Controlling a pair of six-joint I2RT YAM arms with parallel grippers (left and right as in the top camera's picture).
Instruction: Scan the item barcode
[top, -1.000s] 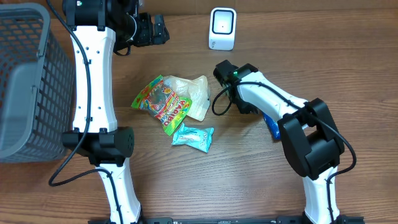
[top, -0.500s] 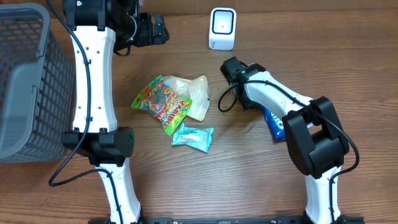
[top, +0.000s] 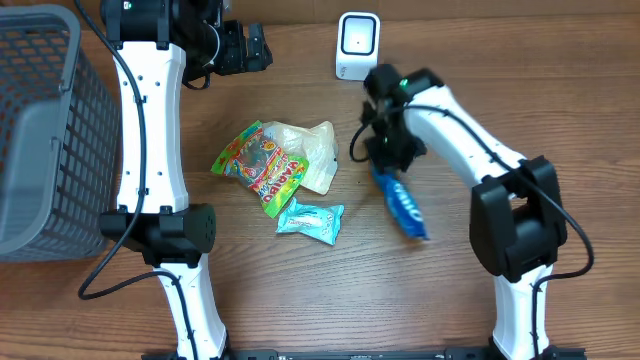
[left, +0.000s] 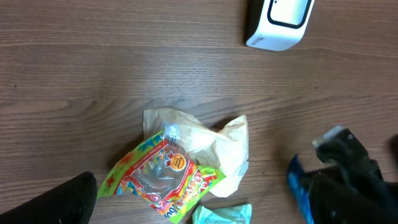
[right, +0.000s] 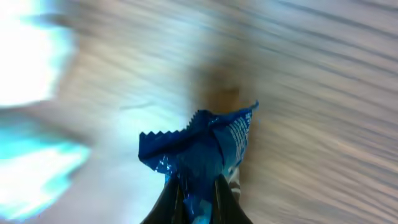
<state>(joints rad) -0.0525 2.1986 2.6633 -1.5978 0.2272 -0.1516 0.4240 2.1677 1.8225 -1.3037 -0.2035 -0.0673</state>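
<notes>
Right tool (top: 385, 150): shut tight, pinching one end of the blue packet (top: 403, 204). The right wrist view shows the crimped, zigzag-cut edge of the wrapper standing up out of the pinch.

Blue packet: glossy blue wrapper with white lettering, too small and blurred to read. From overhead it trails away from the right tool toward the front right of the surface (top: 300, 300), in front of the scanner (top: 358, 46) and apart from it. Whether its free end touches the wood cannot be told.

Left tool (top: 245, 47): jaws wide apart, holding nothing, at the far edge of the surface, left of the scanner.

Scanner: small white upright unit with a dark-framed window. No writing is legible.

Candy bag (top: 260, 166): multicoloured, in red, green and yellow, with a clear window. Its print is not readable. It lies partly on the pale bag (top: 315, 150).

Teal packet (top: 310, 220): just in front of the candy bag. Its lettering is illegible.

Basket (top: 40, 130): grey mesh, at the left edge of the surface.
</notes>
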